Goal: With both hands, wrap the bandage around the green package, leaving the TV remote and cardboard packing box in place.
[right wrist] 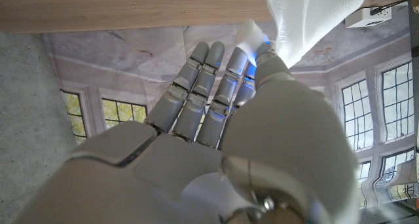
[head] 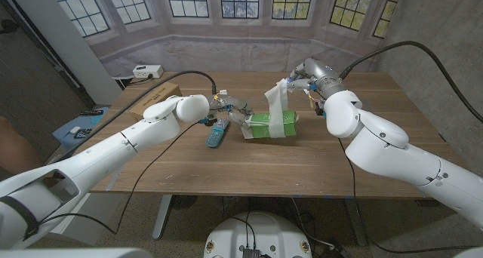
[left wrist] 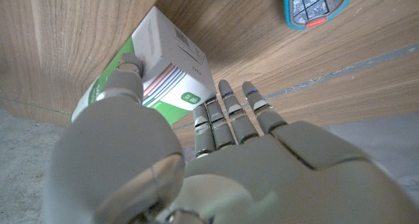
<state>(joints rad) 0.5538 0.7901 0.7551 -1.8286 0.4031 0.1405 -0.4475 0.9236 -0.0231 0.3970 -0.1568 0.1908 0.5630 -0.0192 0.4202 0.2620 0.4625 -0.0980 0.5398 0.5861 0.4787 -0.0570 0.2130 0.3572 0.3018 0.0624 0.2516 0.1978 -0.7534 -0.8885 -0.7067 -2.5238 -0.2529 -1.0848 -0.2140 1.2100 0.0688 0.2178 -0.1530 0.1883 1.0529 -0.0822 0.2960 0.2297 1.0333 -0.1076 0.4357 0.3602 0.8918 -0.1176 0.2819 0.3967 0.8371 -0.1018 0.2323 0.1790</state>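
The green package [head: 260,127] lies at the table's middle with the white bandage [head: 281,116] looped around its right part. A strip of the bandage rises to my right hand [head: 300,75], which pinches it above the package's far right; in the right wrist view the bandage [right wrist: 308,18] runs from the fingertips of that hand [right wrist: 229,126]. My left hand [head: 226,107] is at the package's left end. In the left wrist view its thumb touches the green-and-white package [left wrist: 167,57], while the fingers [left wrist: 229,116] reach out straight beside the package's corner.
The teal TV remote [head: 217,134] lies just left of the package and in front of my left hand; it is the remote [left wrist: 317,4] in the left wrist view. The cardboard box [head: 157,96] stands at the table's back left. A bare stretch of table [head: 249,171] lies at the front.
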